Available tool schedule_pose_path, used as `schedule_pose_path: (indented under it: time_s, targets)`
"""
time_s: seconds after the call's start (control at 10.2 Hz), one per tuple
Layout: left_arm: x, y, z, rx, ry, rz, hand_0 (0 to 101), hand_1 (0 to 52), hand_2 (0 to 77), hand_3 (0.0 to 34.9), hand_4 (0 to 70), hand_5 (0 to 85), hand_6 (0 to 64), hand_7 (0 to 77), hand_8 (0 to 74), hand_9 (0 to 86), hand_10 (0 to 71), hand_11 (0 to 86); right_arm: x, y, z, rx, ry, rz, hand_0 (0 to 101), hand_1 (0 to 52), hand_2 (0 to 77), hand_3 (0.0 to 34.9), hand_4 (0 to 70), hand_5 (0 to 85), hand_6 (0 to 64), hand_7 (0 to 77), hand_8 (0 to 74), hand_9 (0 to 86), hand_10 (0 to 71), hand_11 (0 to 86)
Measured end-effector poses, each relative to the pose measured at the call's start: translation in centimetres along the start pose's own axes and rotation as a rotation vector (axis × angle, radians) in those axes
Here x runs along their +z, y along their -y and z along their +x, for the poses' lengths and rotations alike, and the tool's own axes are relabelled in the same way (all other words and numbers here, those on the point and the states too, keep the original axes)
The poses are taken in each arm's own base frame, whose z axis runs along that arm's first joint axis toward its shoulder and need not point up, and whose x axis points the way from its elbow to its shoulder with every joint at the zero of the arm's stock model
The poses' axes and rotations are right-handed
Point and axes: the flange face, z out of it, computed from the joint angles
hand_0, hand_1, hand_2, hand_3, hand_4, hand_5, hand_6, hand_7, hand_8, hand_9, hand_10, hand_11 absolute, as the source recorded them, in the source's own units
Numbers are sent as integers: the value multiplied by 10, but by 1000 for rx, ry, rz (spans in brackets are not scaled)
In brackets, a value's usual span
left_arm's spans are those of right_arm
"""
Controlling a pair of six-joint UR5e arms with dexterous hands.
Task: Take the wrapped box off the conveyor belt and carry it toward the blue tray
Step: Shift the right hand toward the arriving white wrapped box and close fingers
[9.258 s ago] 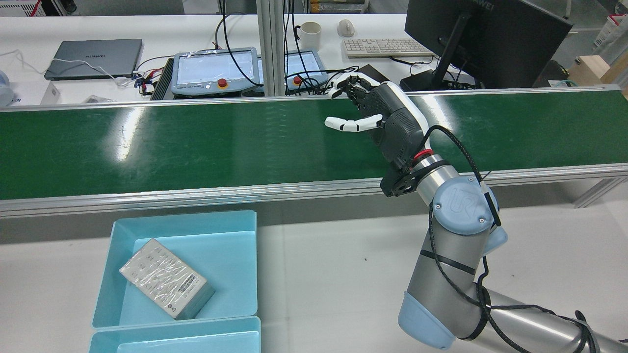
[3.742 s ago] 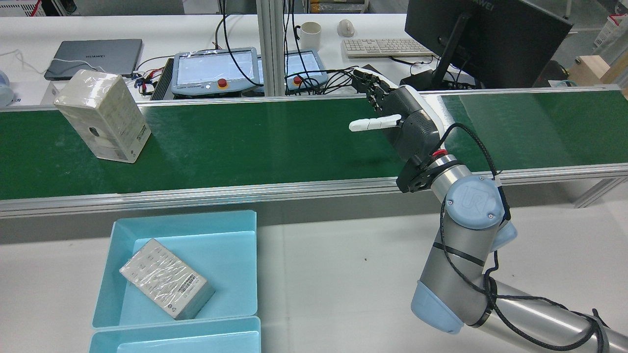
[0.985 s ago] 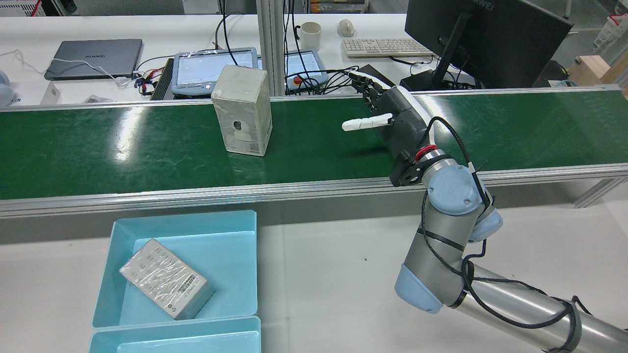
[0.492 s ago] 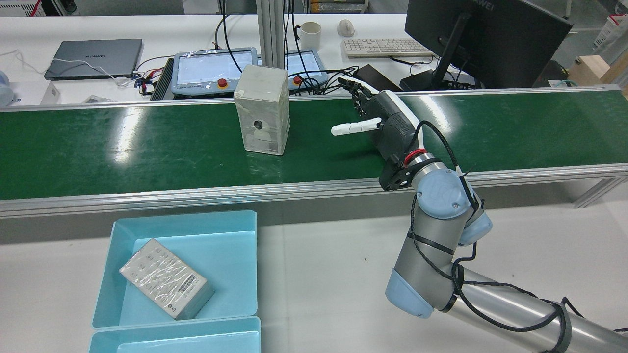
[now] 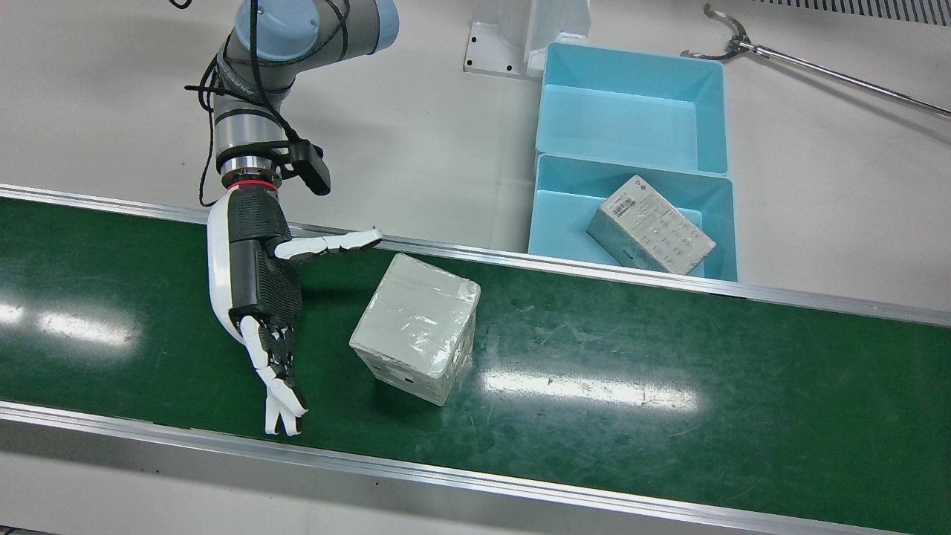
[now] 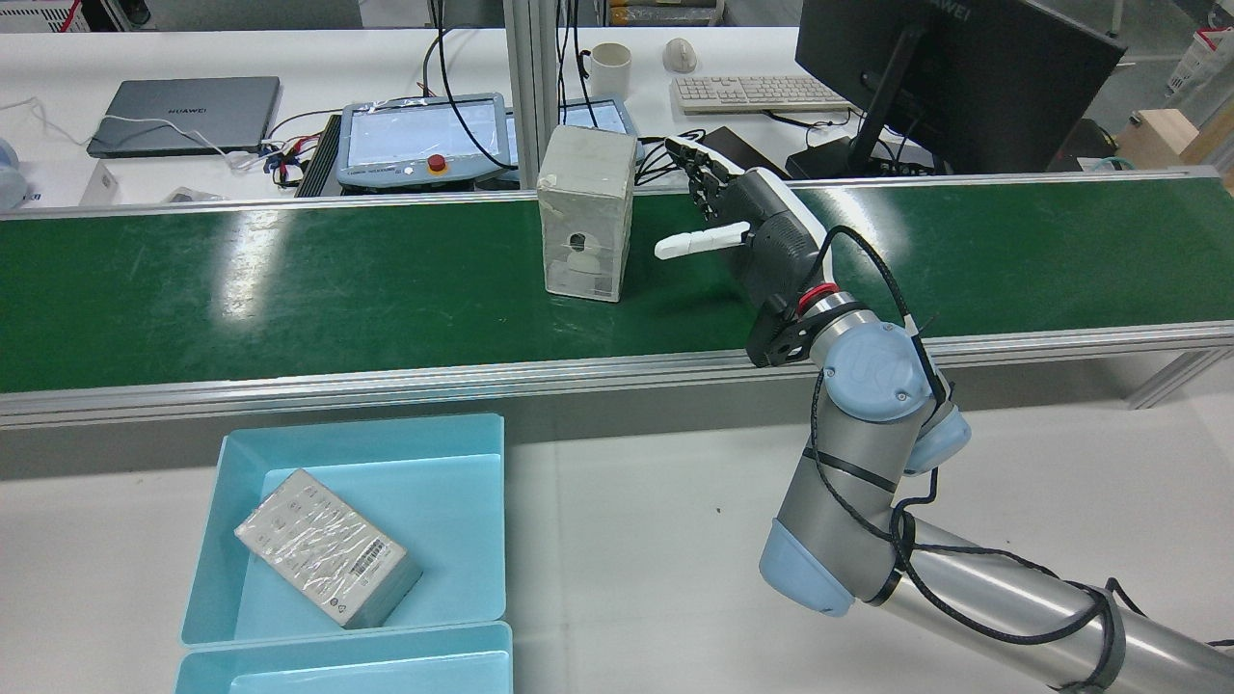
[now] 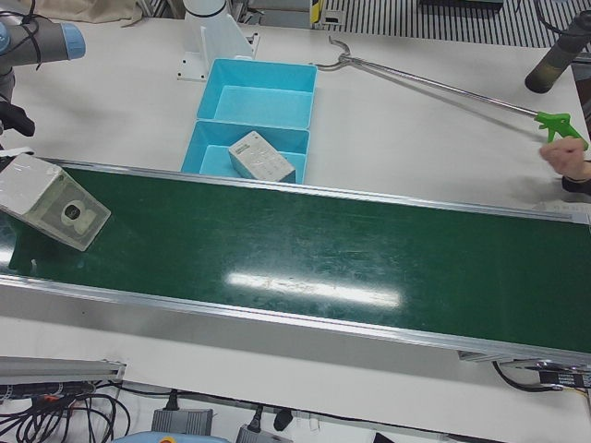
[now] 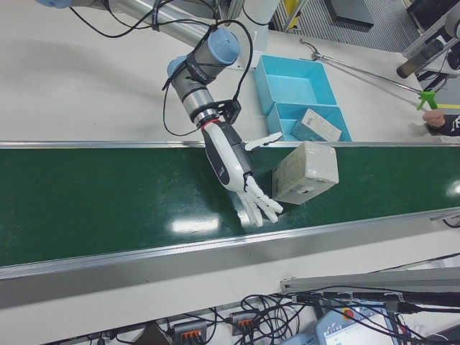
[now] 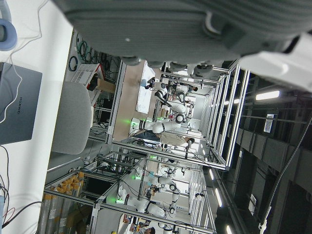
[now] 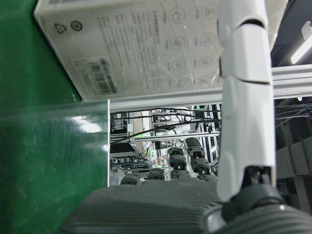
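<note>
Since half a second ago your wrapped box (image 6: 585,227) has ridden the conveyor belt (image 6: 289,289) rightward in the rear view and now stands upright just beside your right hand (image 6: 747,231), not touching. From the front view, that hand (image 5: 256,290) is spread open, holding nothing, fingers (image 5: 282,401) pointing across the belt. The blue tray (image 5: 654,200) off the belt holds another wrapped box (image 5: 651,235). The right hand view shows the box filling the top. Your left hand's state cannot be told from its own view.
</note>
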Motion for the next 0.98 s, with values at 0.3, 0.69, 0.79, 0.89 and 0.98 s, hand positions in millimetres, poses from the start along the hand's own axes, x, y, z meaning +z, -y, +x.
schedule_pose_path:
  time_s: [0.3, 0.69, 0.79, 0.89, 0.98]
  targets:
    - [0, 0, 0, 0, 0, 0, 0, 0, 5, 0, 0, 11, 5, 5, 5, 5, 5, 5, 1, 2, 3, -3, -10, 1, 492, 169, 60, 0, 54, 142, 0, 5, 0, 11, 0, 16]
    - [0, 0, 0, 0, 0, 0, 0, 0, 11, 0, 0, 11, 5, 5, 5, 5, 5, 5, 4, -4, 7, 2, -14, -11, 493, 191, 93, 0, 76, 158, 5, 16, 0, 11, 0, 16]
    - [0, 0, 0, 0, 0, 0, 0, 0, 11, 0, 0, 11, 0, 5, 5, 5, 5, 5, 5, -6, 8, 3, -14, -13, 507, 207, 147, 0, 87, 207, 38, 55, 0, 11, 0, 16]
    - [0, 0, 0, 0, 0, 0, 0, 0, 11, 0, 0, 11, 0, 5, 5, 5, 5, 5, 6, -8, 8, 4, -13, -14, 507, 207, 147, 0, 87, 207, 38, 55, 0, 11, 0, 16]
    - [0, 0, 0, 0, 0, 0, 0, 0, 11, 0, 0, 11, 5, 5, 5, 5, 5, 5, 7, -9, 8, 1, -13, -11, 540, 256, 207, 0, 120, 295, 98, 120, 82, 11, 0, 16]
